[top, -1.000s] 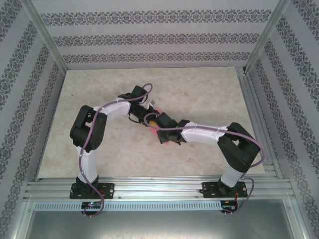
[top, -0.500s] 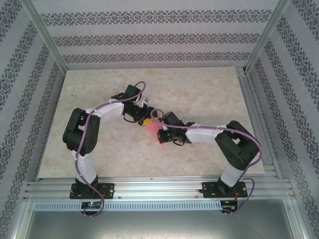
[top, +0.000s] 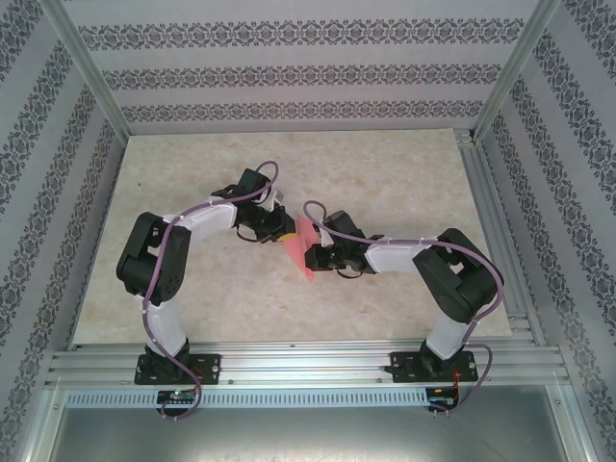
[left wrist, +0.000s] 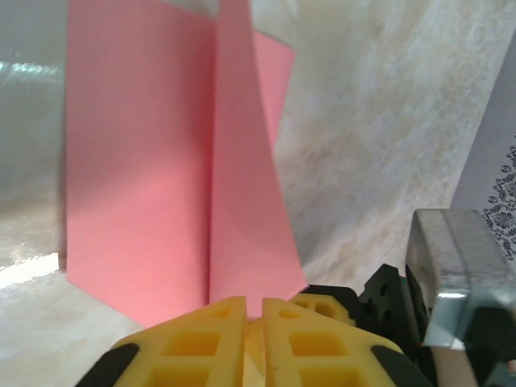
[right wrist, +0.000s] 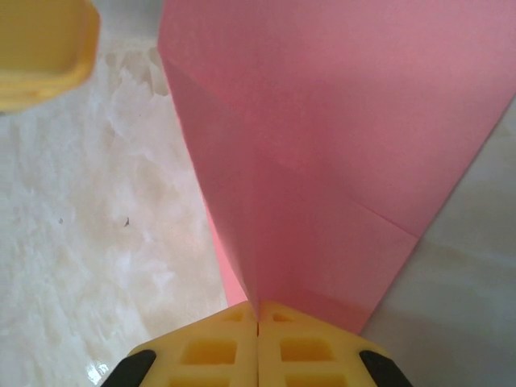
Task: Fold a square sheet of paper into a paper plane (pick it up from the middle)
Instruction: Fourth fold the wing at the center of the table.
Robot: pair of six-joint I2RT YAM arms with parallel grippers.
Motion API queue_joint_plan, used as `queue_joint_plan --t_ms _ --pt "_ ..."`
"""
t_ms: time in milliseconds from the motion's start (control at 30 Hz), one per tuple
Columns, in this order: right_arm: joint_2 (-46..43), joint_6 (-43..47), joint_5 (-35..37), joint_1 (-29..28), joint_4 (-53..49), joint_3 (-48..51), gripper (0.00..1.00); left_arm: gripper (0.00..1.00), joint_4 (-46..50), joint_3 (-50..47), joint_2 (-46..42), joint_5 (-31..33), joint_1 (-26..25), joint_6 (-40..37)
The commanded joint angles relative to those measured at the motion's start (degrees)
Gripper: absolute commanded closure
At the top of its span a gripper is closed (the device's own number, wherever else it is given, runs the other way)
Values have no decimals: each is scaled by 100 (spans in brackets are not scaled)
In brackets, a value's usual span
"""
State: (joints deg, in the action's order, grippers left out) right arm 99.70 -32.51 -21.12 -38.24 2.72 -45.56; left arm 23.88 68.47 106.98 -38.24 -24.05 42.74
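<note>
We are recording the left arm [top: 152, 265] bending up from its base at the near rail and reaching rightward over the marble-patterned table [top: 404, 173]. Its left gripper [top: 278, 227] is sitting just left of mid-table, against the left edge of the pink paper sheet [top: 304, 247]. In the left wrist view, the left gripper [left wrist: 251, 318] is showing its yellow fingers [left wrist: 197, 343] drawn together to a thin slit. The lower edge of a paper flap is running down into that slit, and we are reading this as the fingers still closing, not yet pinching the sheet. The sheet [left wrist: 137, 169] is showing ahead of these fingers, with a broad flat panel on the left and a narrower flap angling toward the camera along a straight crease.

Moving right, the sheet is sitting between the two grippers. We cannot tell whether its lower edge is touching the table. The right gripper [top: 316, 254] is meeting the sheet's right side. In the right wrist view, the right gripper [right wrist: 258, 330] is clamping the paper [right wrist: 339, 137]. Its yellow fingers [right wrist: 201, 355] are pressing flush together with a folded edge caught between them, and creases are crossing the pink surface. One blurred yellow finger [right wrist: 40, 52] of the left gripper is showing at upper left, near the sheet's far corner. The right arm [top: 452, 279] is folding back toward its base at near right.
</note>
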Motion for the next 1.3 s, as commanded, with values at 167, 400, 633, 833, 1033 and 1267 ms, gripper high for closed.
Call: queue_joint_plan --t_ms 167,400,633,833,1033,1267 --pt "23 -357 -585 315 715 196 93 90 -521 -155 253 -158 16 173" --pt "153 -291 -810 434 679 119 94 92 -340 -2 656 -105 -56 56" --pt "199 -404 -813 549 804 214 94 93 -112 174 1014 20 -147 -120" --pt "-42 -247 -638 618 287 167 94 94 130 145 1052 347 -149 -301" --pt "49 -33 -850 753 150 60 93 94 397 236 1123 544 -156 -593" --pt "-81 34 -883 621 -86 -166 85 89 129 206 983 174 -153 -485"
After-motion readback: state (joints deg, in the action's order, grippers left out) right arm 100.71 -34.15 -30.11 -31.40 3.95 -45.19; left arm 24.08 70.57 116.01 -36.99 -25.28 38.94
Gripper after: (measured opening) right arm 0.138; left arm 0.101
